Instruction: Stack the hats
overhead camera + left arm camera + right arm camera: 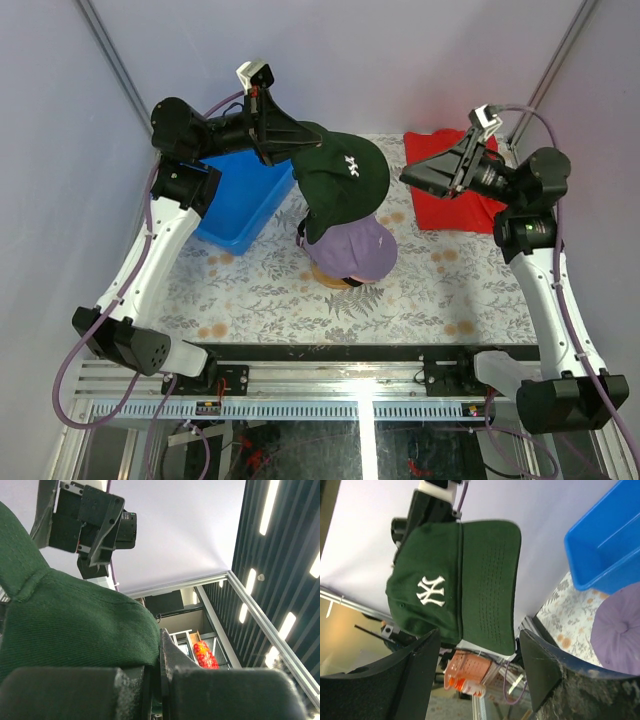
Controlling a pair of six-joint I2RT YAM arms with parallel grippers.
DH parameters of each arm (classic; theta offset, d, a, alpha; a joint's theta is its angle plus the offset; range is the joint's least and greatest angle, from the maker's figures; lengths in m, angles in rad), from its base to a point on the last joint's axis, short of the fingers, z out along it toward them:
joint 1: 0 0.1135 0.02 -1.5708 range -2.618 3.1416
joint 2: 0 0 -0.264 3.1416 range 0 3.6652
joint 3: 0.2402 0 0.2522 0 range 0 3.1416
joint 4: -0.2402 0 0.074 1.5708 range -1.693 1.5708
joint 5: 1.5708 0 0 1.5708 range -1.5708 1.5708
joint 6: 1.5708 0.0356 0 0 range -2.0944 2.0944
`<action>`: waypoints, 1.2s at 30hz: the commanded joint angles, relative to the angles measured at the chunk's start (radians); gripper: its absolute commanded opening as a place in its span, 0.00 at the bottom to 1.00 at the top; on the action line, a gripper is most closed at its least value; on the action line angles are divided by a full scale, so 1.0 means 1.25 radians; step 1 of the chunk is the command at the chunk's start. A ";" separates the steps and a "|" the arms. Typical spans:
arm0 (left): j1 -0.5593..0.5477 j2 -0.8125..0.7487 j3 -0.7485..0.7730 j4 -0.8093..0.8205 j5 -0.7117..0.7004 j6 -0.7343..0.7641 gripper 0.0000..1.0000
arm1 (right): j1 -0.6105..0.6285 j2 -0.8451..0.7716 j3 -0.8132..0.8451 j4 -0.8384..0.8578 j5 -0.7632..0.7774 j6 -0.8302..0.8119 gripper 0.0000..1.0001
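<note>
A dark green hat (345, 175) with a white emblem hangs in the air above the stack, its brim toward the right. My left gripper (303, 150) is shut on its back edge; in the left wrist view the green hat (75, 625) is pinched in the left gripper (161, 680). Below it a lavender hat (357, 250) sits on the round wooden stand (335, 279). My right gripper (405, 176) hovers open just right of the green hat, touching nothing. In the right wrist view the right gripper (480, 665) frames the green hat (465, 580), with the lavender hat (615, 630) lower right.
A blue bin (240, 200) stands at the back left, under my left arm, and shows as the blue bin (605, 540) in the right wrist view. A red cloth (450, 200) lies at the back right beneath my right gripper. The floral tablecloth (260, 300) covers the table.
</note>
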 commanded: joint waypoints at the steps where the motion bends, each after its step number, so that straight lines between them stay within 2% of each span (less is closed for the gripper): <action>1: 0.004 -0.001 0.026 0.066 0.012 -0.016 0.00 | 0.047 -0.009 0.026 -0.079 0.019 -0.087 0.71; 7: 0.004 -0.005 0.020 0.074 0.008 -0.022 0.00 | 0.061 0.002 0.011 -0.050 0.032 -0.080 0.71; 14: 0.004 -0.006 0.003 0.092 0.001 -0.033 0.00 | 0.142 0.035 0.023 -0.022 0.073 -0.077 0.71; 18: 0.004 -0.002 0.000 0.093 0.003 -0.033 0.00 | 0.154 0.040 0.014 0.024 0.074 -0.047 0.68; 21: 0.004 0.002 -0.009 0.094 0.000 -0.030 0.00 | 0.174 0.043 0.013 0.043 0.081 -0.035 0.60; 25: 0.004 0.010 -0.019 0.094 0.000 -0.027 0.00 | 0.203 0.052 -0.002 0.089 0.093 -0.003 0.34; 27: 0.004 0.014 -0.025 0.091 0.000 -0.020 0.00 | 0.217 0.056 -0.002 0.096 0.093 0.005 0.24; 29: 0.006 0.019 -0.034 0.090 0.000 -0.009 0.00 | 0.219 0.052 -0.003 0.100 0.093 0.017 0.06; 30: 0.012 0.025 -0.037 0.085 0.003 0.001 0.00 | 0.218 0.048 -0.001 0.101 0.093 0.026 0.00; 32: 0.038 0.035 -0.044 0.064 0.006 0.034 0.02 | 0.218 0.037 0.011 0.092 0.102 0.041 0.00; 34: 0.101 0.042 -0.050 0.024 0.009 0.083 0.16 | 0.217 0.028 0.038 0.062 0.130 0.049 0.00; 36: 0.184 0.042 -0.042 -0.092 -0.014 0.188 0.25 | 0.214 0.018 0.074 0.022 0.175 0.050 0.00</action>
